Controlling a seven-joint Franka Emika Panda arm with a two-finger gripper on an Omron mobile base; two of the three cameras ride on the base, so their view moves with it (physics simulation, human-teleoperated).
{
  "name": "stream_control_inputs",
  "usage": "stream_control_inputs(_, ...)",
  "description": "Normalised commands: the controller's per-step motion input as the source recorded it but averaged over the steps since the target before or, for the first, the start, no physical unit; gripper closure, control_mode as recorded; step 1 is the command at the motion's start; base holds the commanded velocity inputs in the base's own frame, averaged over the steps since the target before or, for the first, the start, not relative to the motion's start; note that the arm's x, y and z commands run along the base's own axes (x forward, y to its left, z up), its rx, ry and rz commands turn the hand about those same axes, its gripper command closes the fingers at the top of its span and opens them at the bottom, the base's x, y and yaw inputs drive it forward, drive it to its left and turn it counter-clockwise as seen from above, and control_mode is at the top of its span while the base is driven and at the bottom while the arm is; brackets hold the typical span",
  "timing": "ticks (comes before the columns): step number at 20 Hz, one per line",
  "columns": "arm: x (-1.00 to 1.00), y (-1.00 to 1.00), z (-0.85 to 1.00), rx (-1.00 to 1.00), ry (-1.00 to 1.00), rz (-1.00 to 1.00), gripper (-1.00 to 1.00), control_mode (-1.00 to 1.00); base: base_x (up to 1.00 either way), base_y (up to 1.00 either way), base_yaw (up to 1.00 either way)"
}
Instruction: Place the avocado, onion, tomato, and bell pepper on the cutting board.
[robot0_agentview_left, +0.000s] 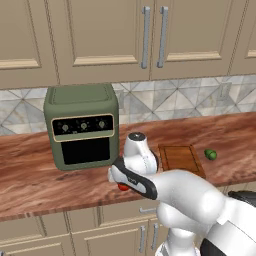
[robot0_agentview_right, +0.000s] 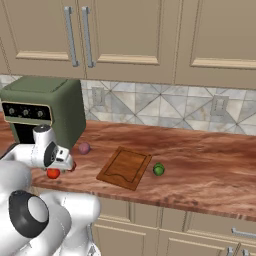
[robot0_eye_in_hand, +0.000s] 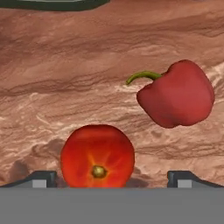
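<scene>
Hand view | tomato (robot0_eye_in_hand: 97, 156) between wide claw (robot0_eye_in_hand: 111, 177) tips | bell pepper (robot0_eye_in_hand: 177, 95) beside

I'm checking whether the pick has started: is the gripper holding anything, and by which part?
Nothing is held. The gripper is open, its fingertips standing wide on either side of the tomato without touching it; the bell pepper lies apart.
</scene>
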Motion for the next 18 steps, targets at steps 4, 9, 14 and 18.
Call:
stream_control_inputs(4,0.25,0.16,-0.41,0.00,0.06,0.00,-1.00,-1.00,0.00,0.00,0.00)
stream_control_inputs(9,0.20,0.09,-0.43,0.00,0.06,0.00,-1.00,-1.00,0.00,0.00,0.00)
stream_control_inputs(14,0.02,0.04,-0.35,0.01,0.05,0.00,1.00,-1.00,0.00,0.00,0.00)
stream_control_inputs(18,-0.19,-0.13,0.01,0.05,0.01,-0.05,1.00,-1.00,0.00,0.00,0.00)
